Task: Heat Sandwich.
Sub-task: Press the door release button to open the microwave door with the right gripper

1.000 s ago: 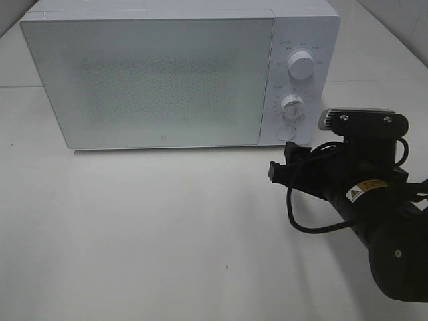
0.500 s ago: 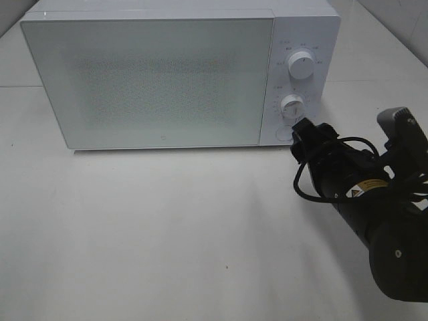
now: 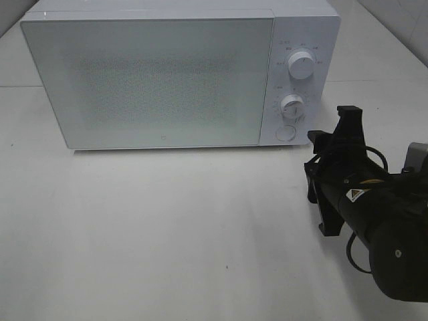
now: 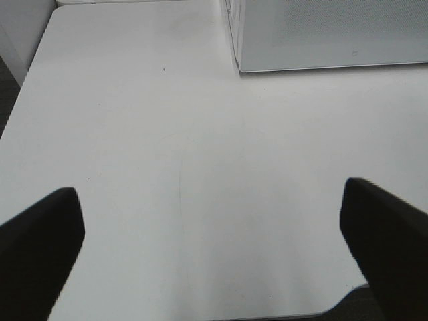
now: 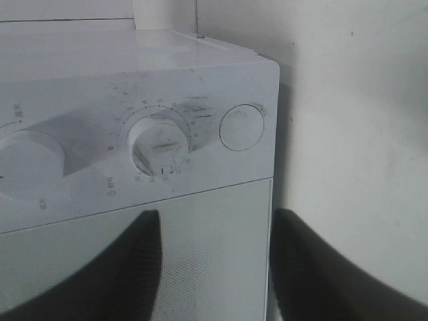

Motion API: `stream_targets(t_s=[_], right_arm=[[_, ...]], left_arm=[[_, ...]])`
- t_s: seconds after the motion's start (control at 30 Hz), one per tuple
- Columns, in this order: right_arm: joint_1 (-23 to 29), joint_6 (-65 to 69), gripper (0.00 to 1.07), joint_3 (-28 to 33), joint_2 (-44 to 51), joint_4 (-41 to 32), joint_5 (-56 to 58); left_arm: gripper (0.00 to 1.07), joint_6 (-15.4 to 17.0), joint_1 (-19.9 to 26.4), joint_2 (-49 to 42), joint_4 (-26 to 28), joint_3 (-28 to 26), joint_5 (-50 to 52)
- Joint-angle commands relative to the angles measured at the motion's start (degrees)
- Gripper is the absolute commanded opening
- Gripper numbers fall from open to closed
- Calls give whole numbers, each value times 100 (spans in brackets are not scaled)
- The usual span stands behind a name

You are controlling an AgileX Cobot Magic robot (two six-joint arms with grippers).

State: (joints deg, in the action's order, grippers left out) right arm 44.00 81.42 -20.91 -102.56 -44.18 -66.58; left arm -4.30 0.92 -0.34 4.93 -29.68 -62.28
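The right gripper [image 3: 317,164] hangs just off the front lower right corner of the microwave [image 3: 154,80]. It is rolled onto its side, so one finger sits above the other. The fingers stand partly apart with a moderate gap between them. Nothing is in that gap, and as far as I can make out they touch nothing. In the right wrist view the corner of the microwave door [image 3: 147,77] shows between the two dark fingers.

The left gripper [image 4: 208,190] is spread wide over the white table [image 3: 167,234] and holds nothing. The microwave's front corner is well ahead of it.

The microwave stands at the back of the table. On its control panel the upper dial [image 3: 301,65] sits above the lower dial [image 3: 293,105], and the round button [image 3: 286,132] is under both. That button is the control nearest the right gripper, close to it but not touched. Nothing lies between the gripper and the panel.

The door is shut flat against the body. Its front is pale with a fine dotted pattern, and I cannot see through it. The sandwich shows in none of the views, so I cannot tell where it is or whether it is inside.
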Motion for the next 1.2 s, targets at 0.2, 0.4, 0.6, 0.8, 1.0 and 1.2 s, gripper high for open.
stream_targets(t_s=[0.2,0.4,0.6,0.8,1.0,1.2], right_arm=[[0,57,0,-63,23,46,223],[0,52,0,-63,23,46,264],[-92,52,0,-92,-34,109,413],[-418,57,0,-401,-235,722,665],[-647,57,0,-688,-401,900,825],[-968,57,0,-1226,-773,1232,1157]], left_arm=[[100,17,6,-80,52,-6,86],[100,17,6,-80,52,-6,86],[100,17,6,-80,52,-6,86],[100,17,6,-80,52,-6,86],[100,17,6,-80,52,-6,86],[100,17,6,-80,52,-6,86]])
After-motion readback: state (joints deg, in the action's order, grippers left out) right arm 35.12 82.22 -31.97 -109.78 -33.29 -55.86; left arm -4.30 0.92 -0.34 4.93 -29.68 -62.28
